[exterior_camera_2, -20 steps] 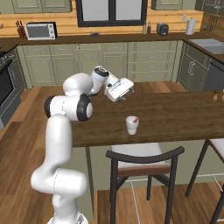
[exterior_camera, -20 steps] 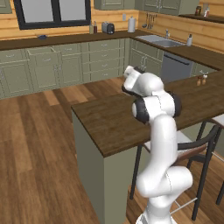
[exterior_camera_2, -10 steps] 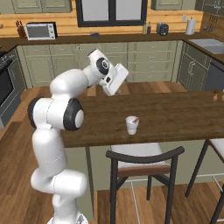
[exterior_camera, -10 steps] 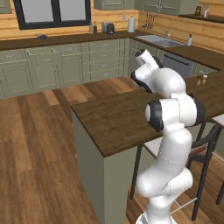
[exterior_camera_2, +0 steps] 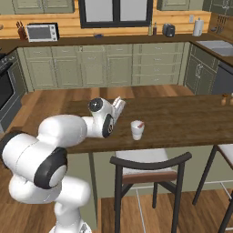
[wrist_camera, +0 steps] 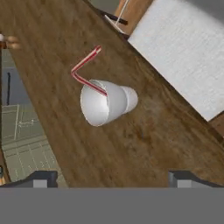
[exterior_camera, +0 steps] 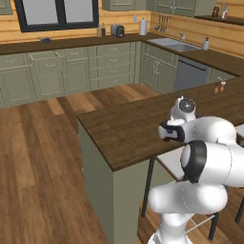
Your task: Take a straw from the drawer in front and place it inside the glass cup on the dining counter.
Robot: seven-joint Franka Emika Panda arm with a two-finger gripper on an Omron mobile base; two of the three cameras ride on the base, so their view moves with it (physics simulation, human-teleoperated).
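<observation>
The glass cup [exterior_camera_2: 136, 130] stands upright on the dining counter [exterior_camera_2: 191, 120], and the straw [exterior_camera_2: 141, 124] leans out of its rim. Seen from the hand, the cup [wrist_camera: 107, 103] lies ahead of the fingers, with the red-and-white straw [wrist_camera: 85, 70] bent over its mouth. My gripper [exterior_camera_2: 118, 105] hovers just left of the cup, open and holding nothing. Its fingertips [wrist_camera: 40, 179] stand wide apart in the hand view, well short of the cup. From the left base camera, the hand [exterior_camera: 170, 131] sits low over the counter [exterior_camera: 124, 128]. The drawer is out of view.
A dark-legged stool [exterior_camera_2: 144, 169] stands at the counter's near side; its white seat [wrist_camera: 183, 57] also appears beyond the counter edge. Small shakers [exterior_camera_2: 225, 98] sit far right on the counter. Wall cabinets with a microwave [exterior_camera_2: 42, 32] and sink [exterior_camera: 172, 44] line the back.
The arm has folded down: the hand, raised above the counter half a second ago, now sits low beside the cup. The jaws stayed open; cup and straw have not moved.
</observation>
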